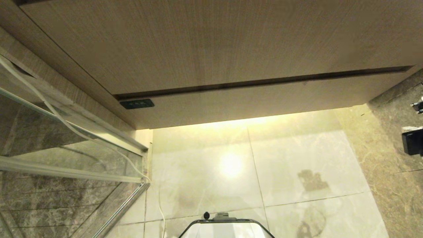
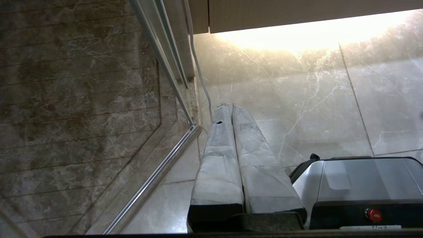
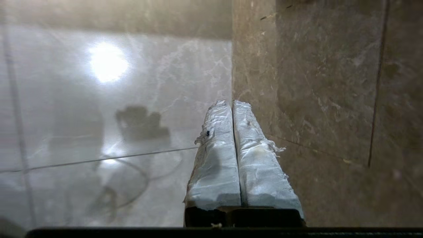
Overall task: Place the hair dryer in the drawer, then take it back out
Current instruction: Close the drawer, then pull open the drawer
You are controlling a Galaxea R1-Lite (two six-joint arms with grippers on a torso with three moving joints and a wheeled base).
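The drawer [image 1: 251,102] is the low wood-grain strip under the taller wood-grain panel [image 1: 214,43]; its flat front sits flush and closed. The hair dryer is out of view. My left gripper [image 2: 228,105] is shut and empty, its wrapped fingers pressed together above the pale floor next to my base. My right gripper [image 3: 231,101] is also shut on nothing, hanging over the floor where the pale tiles meet the brown marble wall [image 3: 324,99]. Its shadow [image 3: 138,124] falls on the tiles.
A glass shower screen with a metal rail [image 1: 66,172] and a white cord [image 1: 49,109] stand at the left. A brown marble wall [image 1: 390,158] closes the right, with a black part [image 1: 412,142] at the picture's edge. My base [image 1: 224,228] is near the bottom. A small dark plate [image 1: 136,103] sits at the drawer's left end.
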